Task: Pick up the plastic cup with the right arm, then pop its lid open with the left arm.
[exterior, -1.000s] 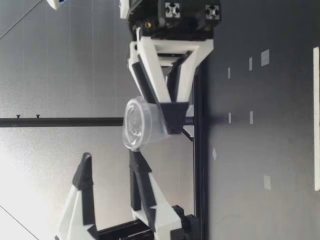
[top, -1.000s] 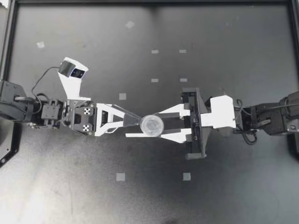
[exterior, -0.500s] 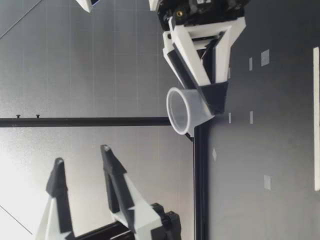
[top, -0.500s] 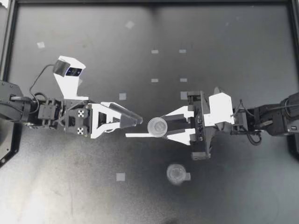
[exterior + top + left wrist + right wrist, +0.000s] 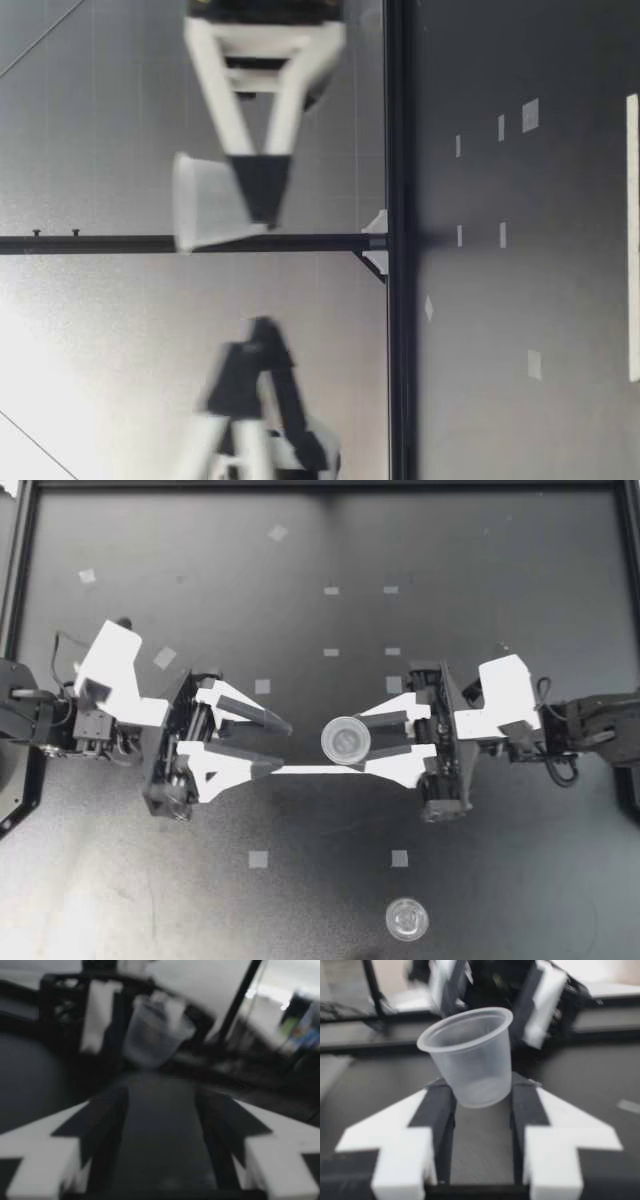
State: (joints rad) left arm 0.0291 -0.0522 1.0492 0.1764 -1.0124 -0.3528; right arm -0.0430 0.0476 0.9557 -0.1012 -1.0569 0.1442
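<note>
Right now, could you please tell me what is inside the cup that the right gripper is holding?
The clear cup in my right gripper looks empty: from above only its bare bottom shows, and nothing shows through its wall. The gripper hides its lower sides.

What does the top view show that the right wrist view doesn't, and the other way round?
Only the top view: a small clear plastic lid resting alone on the black table, pale tape squares, and both arms whole. Only the right wrist view: the tilted side wall of the held clear plastic cup, with dark finger pads clamping its lower part from two sides. Both: my right gripper shut on that cup and my left gripper facing it; the top view shows the left one open and empty.
</note>
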